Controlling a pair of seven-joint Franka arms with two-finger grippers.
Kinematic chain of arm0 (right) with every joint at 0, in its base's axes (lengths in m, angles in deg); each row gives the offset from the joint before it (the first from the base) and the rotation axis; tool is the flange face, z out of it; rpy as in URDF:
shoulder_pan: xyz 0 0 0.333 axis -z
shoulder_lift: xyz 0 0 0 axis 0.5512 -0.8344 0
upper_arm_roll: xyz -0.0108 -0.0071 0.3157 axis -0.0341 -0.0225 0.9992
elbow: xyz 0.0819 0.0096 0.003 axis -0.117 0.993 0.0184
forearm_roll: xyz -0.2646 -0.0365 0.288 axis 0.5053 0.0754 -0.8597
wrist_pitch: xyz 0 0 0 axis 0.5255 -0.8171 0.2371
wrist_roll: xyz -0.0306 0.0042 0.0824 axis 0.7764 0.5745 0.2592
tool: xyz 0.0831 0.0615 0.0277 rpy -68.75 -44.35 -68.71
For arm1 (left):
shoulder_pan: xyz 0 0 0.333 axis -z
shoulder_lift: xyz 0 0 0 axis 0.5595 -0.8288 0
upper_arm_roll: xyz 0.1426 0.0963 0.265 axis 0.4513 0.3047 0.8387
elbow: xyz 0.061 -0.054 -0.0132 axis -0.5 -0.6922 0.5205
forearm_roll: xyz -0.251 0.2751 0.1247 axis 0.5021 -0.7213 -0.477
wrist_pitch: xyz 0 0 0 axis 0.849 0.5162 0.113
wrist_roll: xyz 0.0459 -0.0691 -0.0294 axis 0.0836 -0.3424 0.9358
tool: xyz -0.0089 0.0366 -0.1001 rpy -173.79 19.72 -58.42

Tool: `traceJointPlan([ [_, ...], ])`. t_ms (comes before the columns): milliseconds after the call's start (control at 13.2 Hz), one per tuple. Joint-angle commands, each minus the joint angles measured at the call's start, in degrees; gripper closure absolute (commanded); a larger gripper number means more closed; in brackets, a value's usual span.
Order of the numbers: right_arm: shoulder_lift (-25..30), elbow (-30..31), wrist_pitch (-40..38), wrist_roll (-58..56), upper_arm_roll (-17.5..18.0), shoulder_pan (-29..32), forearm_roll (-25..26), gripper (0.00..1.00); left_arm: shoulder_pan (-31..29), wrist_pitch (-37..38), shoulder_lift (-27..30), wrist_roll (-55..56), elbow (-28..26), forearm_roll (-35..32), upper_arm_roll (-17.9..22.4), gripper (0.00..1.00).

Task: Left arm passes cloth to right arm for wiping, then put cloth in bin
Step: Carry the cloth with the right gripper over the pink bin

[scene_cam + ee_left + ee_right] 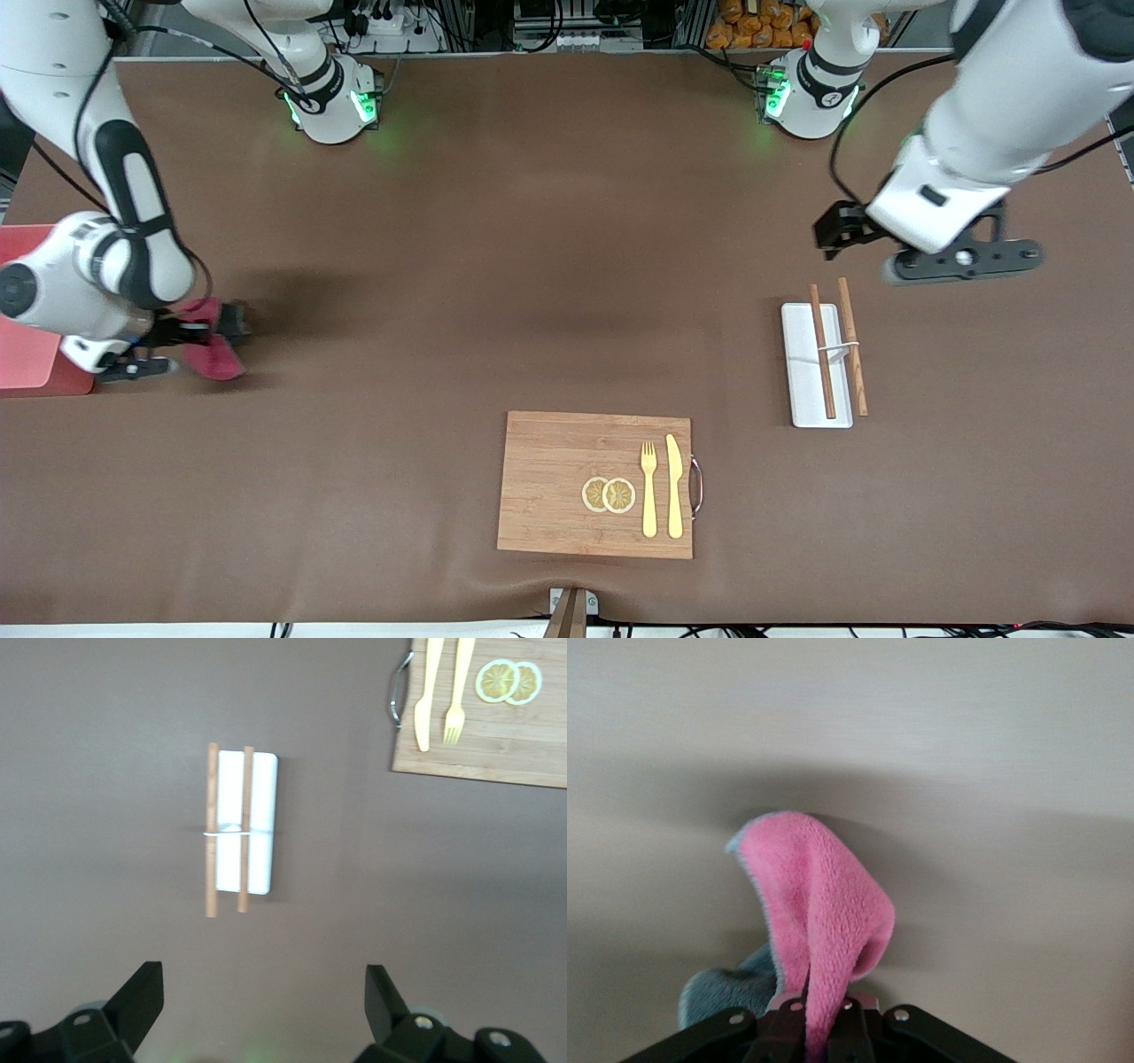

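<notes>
Wooden board (595, 485) idle; right gripper (190, 341) pinches cloth (213, 348) beside bin (31, 306), ready for drop; left gripper (939, 257) spread, waits over table (532, 266).

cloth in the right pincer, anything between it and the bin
Nothing visible. The right pincer is shut on the cloth beside the bin, with only bare table between. The left pincer waits open above the white tray.

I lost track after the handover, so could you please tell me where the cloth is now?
The cloth hangs from the shut right gripper at the right arm's end of the table, beside the bin.
</notes>
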Motion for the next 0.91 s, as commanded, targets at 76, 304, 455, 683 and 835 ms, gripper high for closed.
traceJointPlan([
  [76,0.72,-6.05,-10.30,0.96,-1.78,-0.82,4.33,1.00,-4.47,0.36,4.87,-5.47,-2.34,3.33,1.11,0.00],
  [304,-0.25,-4.04,-10.16,10.27,-0.90,-5.03,2.67,1.00,-0.97,0.28,5.50,-5.56,-2.25,3.25,9.27,0.00],
  [455,-0.43,-2.11,-10.24,19.66,-0.11,-11.34,-1.71,1.00,2.36,0.01,6.11,-6.00,-2.34,3.60,14.45,0.00],
  [683,-0.43,-0.79,-10.24,25.49,-0.20,-19.09,-10.85,1.00,6.86,-0.16,7.86,-8.97,-3.04,4.73,20.19,0.00],
  [835,-0.43,-0.78,-10.07,35.38,-0.11,-24.88,-13.15,1.00,7.30,-1.56,9.53,-10.21,-5.58,7.80,23.61,0.00],
])
